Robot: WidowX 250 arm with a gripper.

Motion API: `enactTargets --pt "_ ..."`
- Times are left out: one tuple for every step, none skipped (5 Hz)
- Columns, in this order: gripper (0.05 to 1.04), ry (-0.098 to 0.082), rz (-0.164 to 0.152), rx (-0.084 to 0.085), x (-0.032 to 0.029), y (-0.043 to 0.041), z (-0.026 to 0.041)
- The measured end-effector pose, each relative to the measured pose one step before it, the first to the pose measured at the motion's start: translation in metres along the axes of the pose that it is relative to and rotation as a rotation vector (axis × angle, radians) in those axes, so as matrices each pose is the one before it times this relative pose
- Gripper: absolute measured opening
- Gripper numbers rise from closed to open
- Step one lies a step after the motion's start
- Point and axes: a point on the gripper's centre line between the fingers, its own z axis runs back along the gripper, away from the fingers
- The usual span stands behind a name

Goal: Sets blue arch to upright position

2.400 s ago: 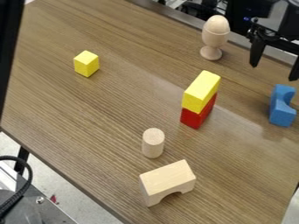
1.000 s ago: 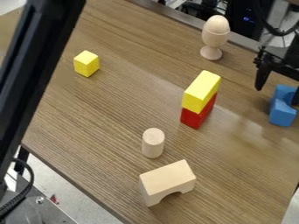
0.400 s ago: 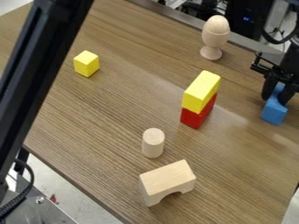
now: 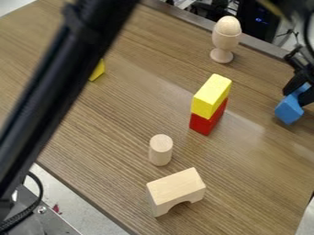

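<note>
At the right edge of the view, the black gripper is shut on the blue arch. Its two fingers lie on either side of the arch's middle and hide part of it. The arch is tilted, its near end pointing down and left. Whether it touches the table cannot be told.
Left of the arch, a yellow block rests on a red block. Behind stands a wooden egg in a cup. Nearer are a wooden cylinder and a natural wood arch. A black arm part partly covers a yellow cube.
The gripper came down over the blue arch and closed on it. The arch has shifted slightly left and is now tilted. At the left, the black arm part swung right, over the yellow cube.
</note>
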Motion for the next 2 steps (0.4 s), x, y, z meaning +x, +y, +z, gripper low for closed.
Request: enactTargets --pt "0.246 0.011 -0.0657 0.2592 -0.00062 -0.00938 -0.00354" --pt "0.246 -0.0144 -0.0189 0.2282 -0.0013 -0.01278 0.00168"
